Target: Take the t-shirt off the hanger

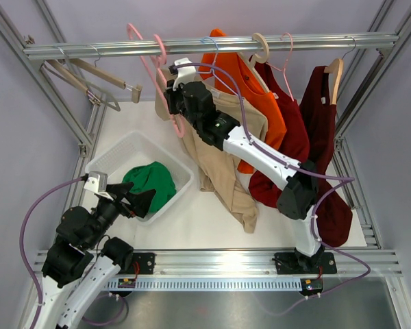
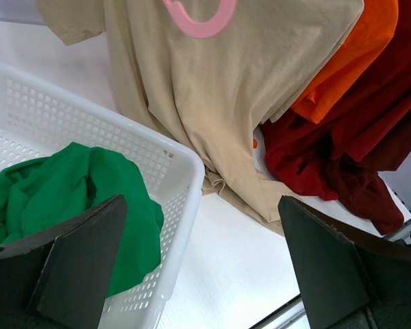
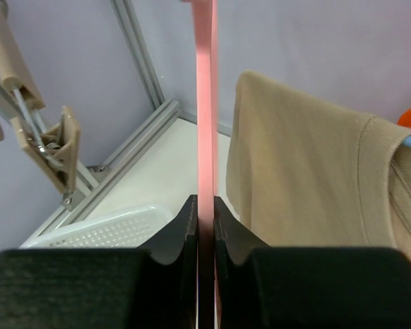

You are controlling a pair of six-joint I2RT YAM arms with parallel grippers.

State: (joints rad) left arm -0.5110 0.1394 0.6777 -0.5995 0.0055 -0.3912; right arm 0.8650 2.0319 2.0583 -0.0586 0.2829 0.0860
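Left gripper [image 1: 142, 204] sits low at the near-left corner, jaws spread wide and holding nothing, aimed across the white perforated basket [image 1: 115, 159]. In the left wrist view the same gripper [image 2: 200, 203] frames the basket's corner [image 2: 157, 147]. A green garment [image 1: 153, 184] lies bunched inside the basket. Just right of the basket, the beige t-shirt [image 1: 219, 168] hangs in a long slanted drape, with its hem crumpled on the white table [image 1: 192, 219] beside the basket wall. The fabric is plain, with soft vertical folds and a ribbed collar [image 3: 301, 178]. The right arm reaches up across the shirt's front, covering part of the chest. The right gripper [image 1: 181, 103] is clamped on the pink hanger [image 1: 154, 65], and the wrist view shows both fingers pressed flat against the thin pink bar [image 3: 205, 123]. The shirt's shoulder stands just right of that bar, with a narrow gap between them (cannot tell whether any of the shirt rests on the pink hanger; a pale blue wire shows at the collar). Behind the beige shirt, an orange shirt [image 1: 257, 96] and dark red shirts [image 1: 294, 130] crowd against its right side. All of them hang from the aluminium rail [image 1: 294, 42]. Wooden clip hangers [image 1: 89, 75] hang at the rail's far left.
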